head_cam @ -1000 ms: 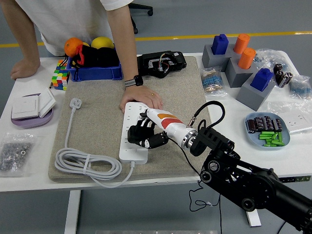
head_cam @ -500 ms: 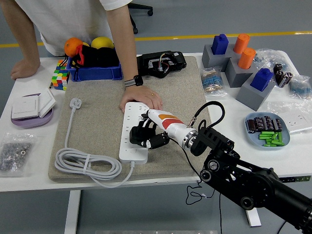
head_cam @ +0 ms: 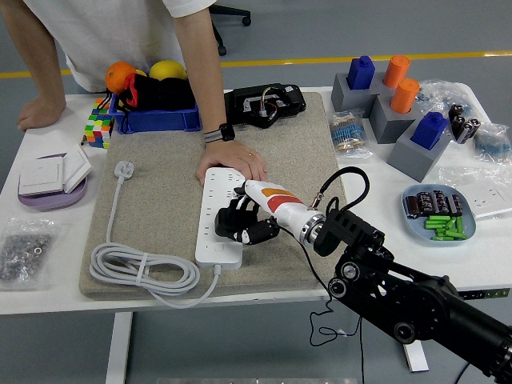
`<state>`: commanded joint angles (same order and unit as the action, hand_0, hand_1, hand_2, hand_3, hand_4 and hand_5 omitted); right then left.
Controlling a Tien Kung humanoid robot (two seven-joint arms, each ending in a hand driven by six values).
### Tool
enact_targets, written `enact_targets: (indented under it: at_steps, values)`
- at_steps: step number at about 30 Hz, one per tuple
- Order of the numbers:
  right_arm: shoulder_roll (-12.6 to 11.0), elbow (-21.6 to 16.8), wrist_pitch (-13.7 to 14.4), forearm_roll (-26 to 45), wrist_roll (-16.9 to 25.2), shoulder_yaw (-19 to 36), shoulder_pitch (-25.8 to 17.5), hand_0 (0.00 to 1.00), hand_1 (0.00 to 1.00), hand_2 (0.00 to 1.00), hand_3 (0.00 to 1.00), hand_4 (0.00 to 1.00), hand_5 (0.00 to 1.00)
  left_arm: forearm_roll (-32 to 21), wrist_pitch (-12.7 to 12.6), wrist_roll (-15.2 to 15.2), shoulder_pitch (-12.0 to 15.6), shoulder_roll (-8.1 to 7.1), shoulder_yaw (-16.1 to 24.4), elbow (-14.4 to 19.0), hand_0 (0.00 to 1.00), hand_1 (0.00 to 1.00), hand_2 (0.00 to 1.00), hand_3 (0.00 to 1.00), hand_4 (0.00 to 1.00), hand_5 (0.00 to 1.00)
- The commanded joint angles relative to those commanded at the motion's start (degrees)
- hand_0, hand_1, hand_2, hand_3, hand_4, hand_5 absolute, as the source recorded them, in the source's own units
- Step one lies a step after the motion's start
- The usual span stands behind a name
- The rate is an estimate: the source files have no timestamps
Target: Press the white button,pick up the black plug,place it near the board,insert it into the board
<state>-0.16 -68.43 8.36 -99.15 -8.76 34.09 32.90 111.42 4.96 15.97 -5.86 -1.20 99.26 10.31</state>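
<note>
I have my right hand curled over the white board; whether the fingers grip the black plug, I cannot tell. A person's hand steadies its far end.

Right hand on white board

1. The board lies at the mat's centre.
2. A person's hand rests on its 12 o'clock end.
3. The right hand sits over its 3 o'clock edge.
4. The coiled cable lies at 8 o'clock.
</note>
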Motion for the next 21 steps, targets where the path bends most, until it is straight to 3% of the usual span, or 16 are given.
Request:
enact_targets:
  at_steps: [21]
  values:
    - [0.0, 0.5, -0.4, -0.2, 0.2, -0.2, -0.1, 0.42, 0.381, 0.405, 0.472, 0.762, 0.002, -0.2, 0.0, 0.0, 0.1, 0.03, 0.0, 0.0, 0.624, 0.63, 0.635, 0.693, 0.558, 0.396]
